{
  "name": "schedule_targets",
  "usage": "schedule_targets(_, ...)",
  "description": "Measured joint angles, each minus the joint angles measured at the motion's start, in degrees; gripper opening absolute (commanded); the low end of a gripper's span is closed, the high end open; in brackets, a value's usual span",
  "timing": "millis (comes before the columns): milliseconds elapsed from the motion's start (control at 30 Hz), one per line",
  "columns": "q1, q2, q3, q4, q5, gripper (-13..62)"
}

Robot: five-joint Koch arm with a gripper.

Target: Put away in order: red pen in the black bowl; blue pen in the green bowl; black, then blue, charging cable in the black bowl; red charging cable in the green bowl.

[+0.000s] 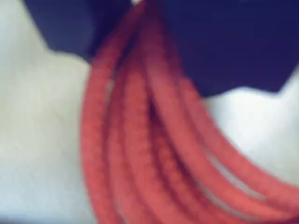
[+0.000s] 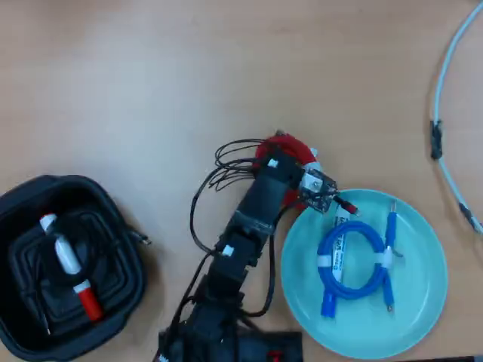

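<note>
the tool (image 2: 290,162) is clamped on the red charging cable (image 1: 140,140), whose loops hang from it just beside the green bowl's (image 2: 423,317) rim. a blue cable (image 2: 355,268) and the blue pen (image 2: 337,249) lie in that bowl. across the bench (image 2: 151,75), the red pen (image 2: 72,264) rests in the black bowl (image 2: 19,200).

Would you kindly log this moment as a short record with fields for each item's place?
tool: shut on the red charging cable, beside the green bowl's rim
red charging cable: off the table in the wrist view, not yet in a bowl
green bowl: holds blue cable coil and blue pen
black bowl: holds red pen under a black cable
</note>
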Motion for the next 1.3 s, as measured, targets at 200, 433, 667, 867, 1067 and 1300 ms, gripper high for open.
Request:
schedule_targets(200,-0.2,1.0,-2.5,1.5,0.1,-6.1)
schedule_targets(433,0.2,10.9,-2.6,4.0,0.1,-6.1)
schedule_targets(667,0.5,21.3,-6.9,4.1,0.1,-6.1)
schedule_targets(867,6.0,24.3,-7.1,4.1,0.1,-6.1)
schedule_targets(1067,14.5,25.1,-7.1,4.1,0.1,-6.1)
schedule_targets(1300,29.4,25.3,-7.1,4.1,0.2,-6.1)
